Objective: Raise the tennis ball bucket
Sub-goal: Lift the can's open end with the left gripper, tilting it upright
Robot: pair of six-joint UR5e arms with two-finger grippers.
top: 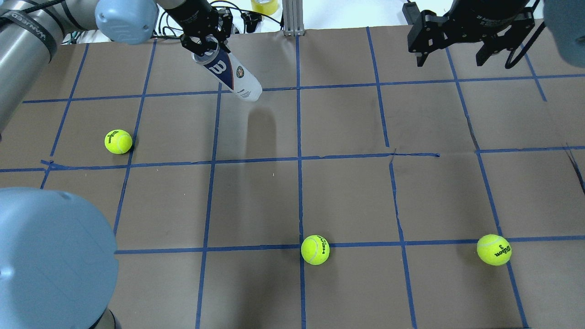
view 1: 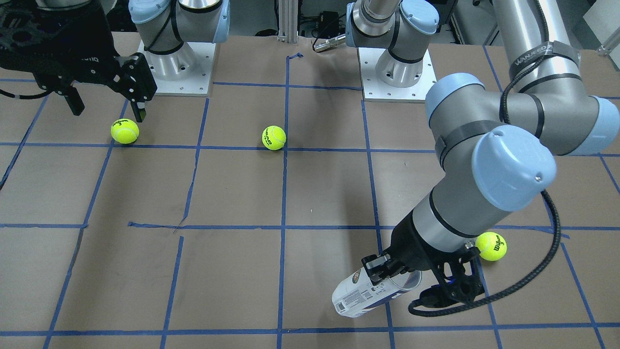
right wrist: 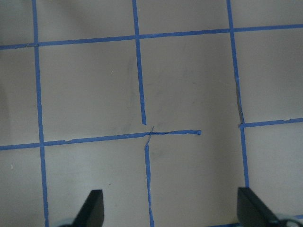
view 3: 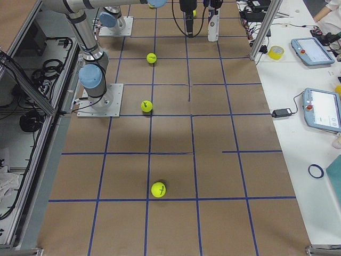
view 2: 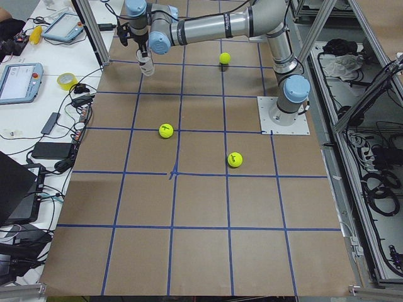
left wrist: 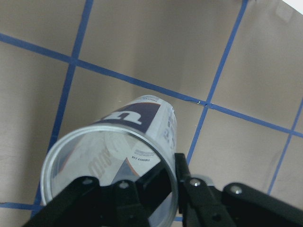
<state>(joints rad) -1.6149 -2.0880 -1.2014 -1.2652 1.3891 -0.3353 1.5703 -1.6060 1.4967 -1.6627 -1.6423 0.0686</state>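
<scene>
Starting from the left of the overhead view, we see a tennis ball point(top: 118, 141) lying on the brown table point(top: 347, 196), which is marked into squares with blue tape point(top: 300, 183). Further along, at the far edge, the left claw point(top: 204, 45) is clamped on the open rim of the tennis ball can point(top: 237, 77). From the wrist camera we make out one finger inside the mouth and the other against the outer wall. The can hangs tilted, its closed end pointing down toward the middle of the table, and its shadow point(top: 259, 132) lies apart from it, so we take it to be off the table. A second ball point(top: 315, 250) rests near the centre, on a tape line. To the right, the right claw point(top: 450, 58) hovers above the far side with its fingers spread wide apart. A third ball point(top: 494, 250) lies at the near right, well away from the can
</scene>
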